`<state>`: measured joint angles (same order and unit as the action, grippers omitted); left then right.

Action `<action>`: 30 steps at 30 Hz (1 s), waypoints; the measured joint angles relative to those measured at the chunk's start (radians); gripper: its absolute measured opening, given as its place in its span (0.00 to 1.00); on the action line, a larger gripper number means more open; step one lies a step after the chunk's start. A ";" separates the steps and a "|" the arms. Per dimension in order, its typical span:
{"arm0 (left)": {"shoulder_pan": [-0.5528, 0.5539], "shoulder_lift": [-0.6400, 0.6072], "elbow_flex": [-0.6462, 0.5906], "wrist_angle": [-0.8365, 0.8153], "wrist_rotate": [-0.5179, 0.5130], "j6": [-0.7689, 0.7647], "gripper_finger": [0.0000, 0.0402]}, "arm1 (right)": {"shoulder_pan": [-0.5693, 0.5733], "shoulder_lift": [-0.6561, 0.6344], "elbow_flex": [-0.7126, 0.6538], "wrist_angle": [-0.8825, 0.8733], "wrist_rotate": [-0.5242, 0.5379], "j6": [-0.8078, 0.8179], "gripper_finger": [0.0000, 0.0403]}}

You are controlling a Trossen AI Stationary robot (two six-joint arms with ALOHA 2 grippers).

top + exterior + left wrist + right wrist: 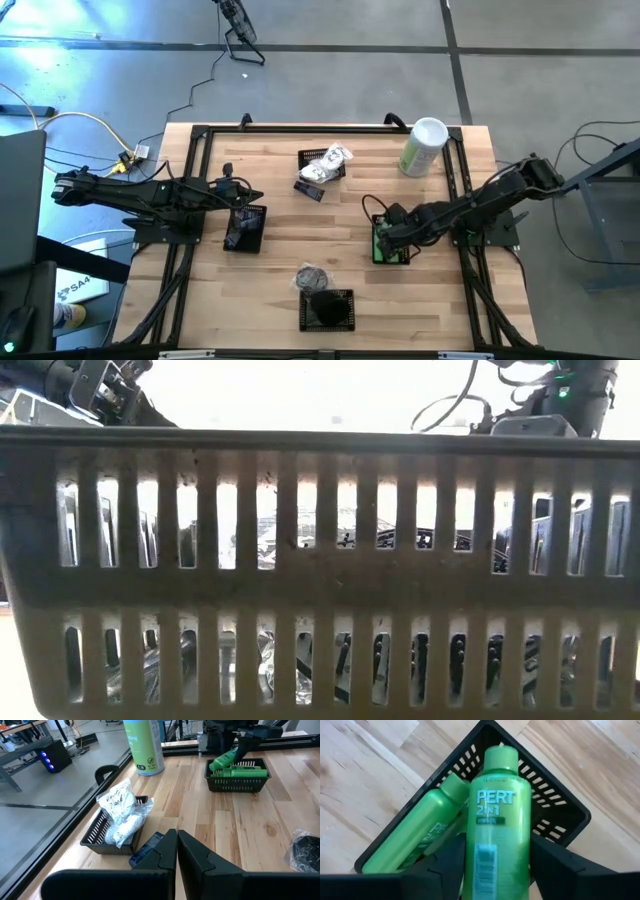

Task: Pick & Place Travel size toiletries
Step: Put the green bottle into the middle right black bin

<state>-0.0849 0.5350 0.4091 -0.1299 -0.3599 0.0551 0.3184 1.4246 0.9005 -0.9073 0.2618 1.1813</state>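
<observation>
While basket [320,560] blocks low view, contents unclear

Pale wood surface [290,250], black-framed. Four black baskets on it: at 12 o'clock [318,160], 3 o'clock [390,245], 6 o'clock [327,309], 9 o'clock [246,228]. Green canister [423,147] at 1 o'clock. Crinkly packet [312,277] beside 6 o'clock basket; dark tube [309,190] near 12 o'clock one.

White packets [121,812] in black basket [95,834]
</observation>
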 joint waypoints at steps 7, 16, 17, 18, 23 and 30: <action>0.000 0.000 0.000 0.000 0.000 0.000 0.03 | 0.000 0.000 0.000 0.000 -0.017 -0.034 0.64; 0.000 0.000 0.000 0.000 0.000 0.000 0.03 | 0.000 0.000 0.031 -0.027 -0.045 -0.089 0.64; 0.000 0.000 0.000 0.000 0.000 0.000 0.03 | -0.001 0.000 0.039 -0.036 -0.060 -0.091 0.63; 0.000 0.000 0.000 0.000 0.000 0.000 0.03 | -0.001 0.000 0.047 -0.046 -0.076 -0.095 0.61; 0.000 0.000 0.000 0.000 0.000 0.000 0.03 | -0.001 0.000 0.074 -0.061 -0.167 -0.098 0.55; 0.000 0.000 0.000 0.000 0.000 0.000 0.03 | 0.000 0.000 0.078 0.016 -0.182 -0.162 0.47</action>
<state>-0.0849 0.5350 0.4091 -0.1297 -0.3599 0.0547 0.3180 1.4246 0.9787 -0.8911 0.0799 1.0195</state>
